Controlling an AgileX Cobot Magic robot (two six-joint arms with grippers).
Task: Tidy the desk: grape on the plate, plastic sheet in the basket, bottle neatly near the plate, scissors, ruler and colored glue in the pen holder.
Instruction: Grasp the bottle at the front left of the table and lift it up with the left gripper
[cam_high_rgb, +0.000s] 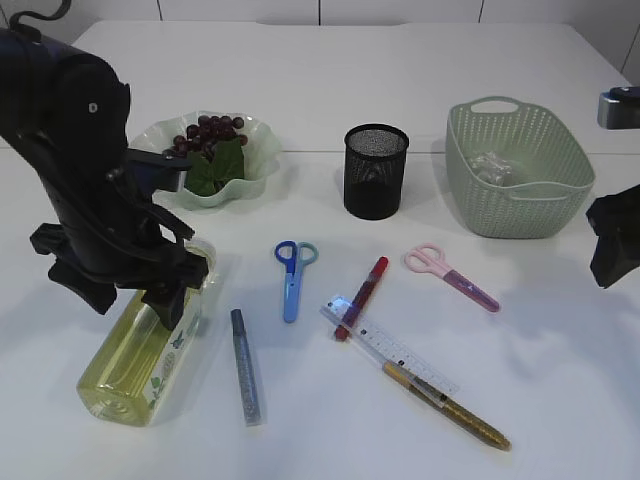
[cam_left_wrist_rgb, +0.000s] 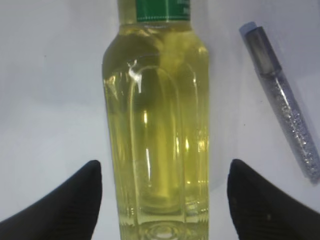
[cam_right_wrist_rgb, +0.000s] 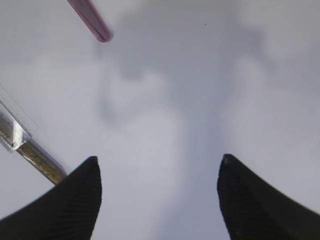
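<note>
**Bottle lying on desk, both end effectors spread**

The left end effector (cam_left_wrist_rgb: 162, 200) sits over the bottle (cam_high_rgb: 140, 355), fingers apart w/ the bottle between them; in the left wrist view there's a clear gap each side, so no clamp on it. The bottle (yellowish liquid, green label) lies on its side at the front-left of the white desk (cam_high_rgb: 400, 70), base toward the camera. Just right of it lies a silver glitter glue pen (cam_high_rgb: 245, 367), at an angle to it, not touching.

The right end effector (cam_right_wrist_rgb: 160, 200) hangs at the right edge of the ext. view, fingers apart, nothing between them; only bare desk below.

Grapes (cam_high_rgb: 210, 135) w/ green leaves rest on the pale green wavy plate (cam_high_rgb: 255, 140), back-left. The black mesh pen holder (cam_high_rgb: 375, 170) stands upright at center-back. The green woven basket (cam_high_rgb: 520, 165) is at back-right w/ a clear crumpled plastic sheet (cam_high_rgb: 492, 165) inside.

Mid-desk: blue scissors (cam_high_rgb: 293, 270), a red glue pen (cam_high_rgb: 362, 297), and pink scissors (cam_high_rgb: 450, 275), all flat and apart from the holder. The clear ruler (cam_high_rgb: 390, 347) lies diagonally, w/ the red pen's lower end on its upper end. A gold glitter glue pen (cam_high_rgb: 447, 405) lies alongside the ruler's lower end, touching or overlapping it.
</note>
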